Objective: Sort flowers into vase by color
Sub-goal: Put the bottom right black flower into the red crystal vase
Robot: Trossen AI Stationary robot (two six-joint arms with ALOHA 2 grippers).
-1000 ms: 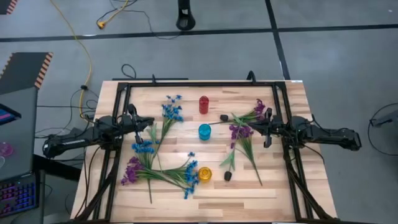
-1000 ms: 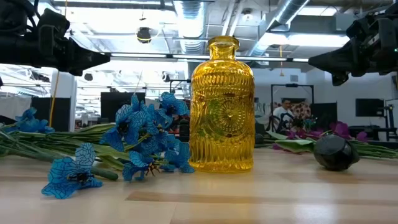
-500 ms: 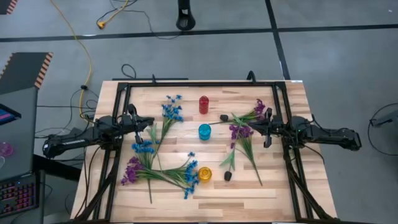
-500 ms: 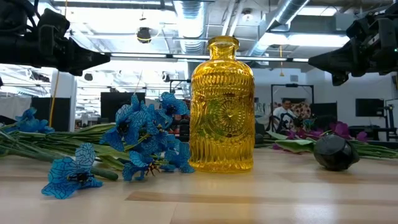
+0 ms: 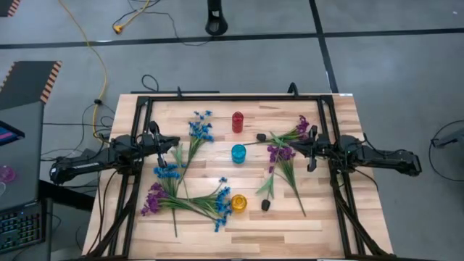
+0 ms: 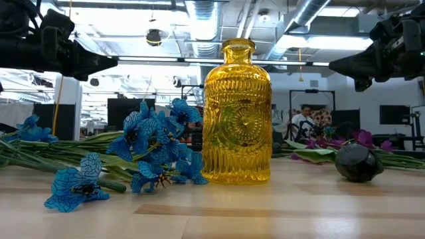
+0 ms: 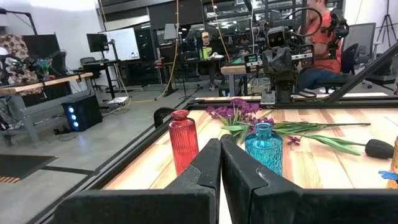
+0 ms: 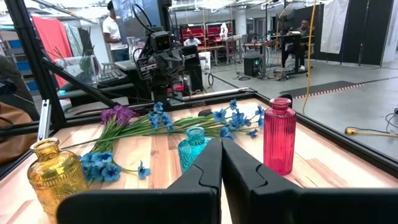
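Across the wooden table (image 5: 290, 225) we see flowers (image 5: 190, 203) lying loose around three empty vases (red, blue, yellow) (image 5: 238, 122). Our left gripper (image 5: 172, 142) and right gripper (image 5: 297, 149) hover at opposite edges, fingers pressed together, holding nothing.

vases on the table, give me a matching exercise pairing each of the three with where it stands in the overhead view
Things:
1. red vase
2. blue vase
3. yellow vase

Places:
a. middle of the row
b. near edge of the table, beside blue flowers
c. nearest the far edge

Pairs: 1-c, 2-a, 3-b
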